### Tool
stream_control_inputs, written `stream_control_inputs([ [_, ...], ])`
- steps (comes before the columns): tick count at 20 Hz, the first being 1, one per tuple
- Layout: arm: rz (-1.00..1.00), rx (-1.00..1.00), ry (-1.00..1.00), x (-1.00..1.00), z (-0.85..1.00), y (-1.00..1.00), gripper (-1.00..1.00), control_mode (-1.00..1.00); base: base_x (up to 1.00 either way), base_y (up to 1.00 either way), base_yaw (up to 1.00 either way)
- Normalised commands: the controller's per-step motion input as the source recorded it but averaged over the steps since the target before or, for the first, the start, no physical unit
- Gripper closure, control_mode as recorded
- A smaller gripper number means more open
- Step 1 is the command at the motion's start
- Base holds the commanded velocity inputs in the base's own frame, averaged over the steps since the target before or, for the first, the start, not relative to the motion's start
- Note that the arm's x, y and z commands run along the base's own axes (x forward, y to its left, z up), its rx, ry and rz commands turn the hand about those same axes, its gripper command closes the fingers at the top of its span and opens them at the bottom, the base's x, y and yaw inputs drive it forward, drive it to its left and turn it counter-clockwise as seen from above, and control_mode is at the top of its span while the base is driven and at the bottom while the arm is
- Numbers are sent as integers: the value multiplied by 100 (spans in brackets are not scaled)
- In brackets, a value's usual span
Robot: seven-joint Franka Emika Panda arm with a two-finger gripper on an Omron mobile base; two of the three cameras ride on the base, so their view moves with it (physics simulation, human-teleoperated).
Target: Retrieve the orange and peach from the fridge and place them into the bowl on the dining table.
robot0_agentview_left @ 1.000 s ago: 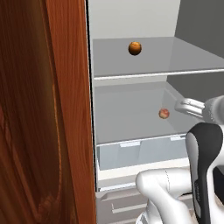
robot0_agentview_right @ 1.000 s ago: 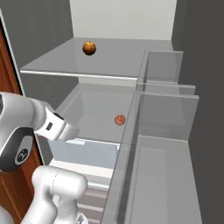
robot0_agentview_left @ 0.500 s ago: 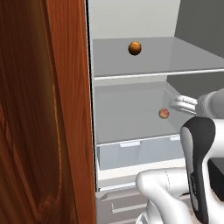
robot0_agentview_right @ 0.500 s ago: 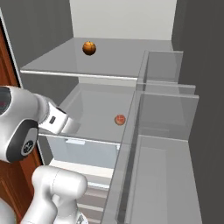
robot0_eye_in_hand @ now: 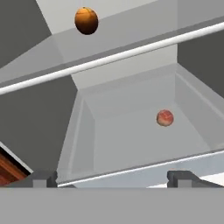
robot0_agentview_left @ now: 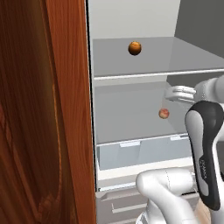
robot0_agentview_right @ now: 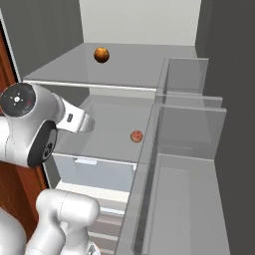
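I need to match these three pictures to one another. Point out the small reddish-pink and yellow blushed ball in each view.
Left base view: the small reddish-pink and yellow peach lies right of centre on the lower grey fridge shelf.
Right base view: the peach lies near the centre, on the same shelf.
Hand view: the peach lies right of centre, beyond the open gripper.
Shared landmark: the small orange-brown orange on the shelf above.

A red-brown wooden cabinet (robot0_agentview_left: 43, 113) (grain swirled) stands at left.
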Motion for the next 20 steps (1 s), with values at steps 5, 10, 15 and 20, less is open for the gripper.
stream_control_inputs([
  [5,10,-10,-1,34,43,41,-100,-100,0,0,0],
  [10,0,-14,0,23,47,34,-100,-100,0,0,0],
  [15,0,-7,0,24,37,1,-100,-100,0,0,0],
  [20,0,0,0,37,9,0,-100,-100,0,0,0],
])
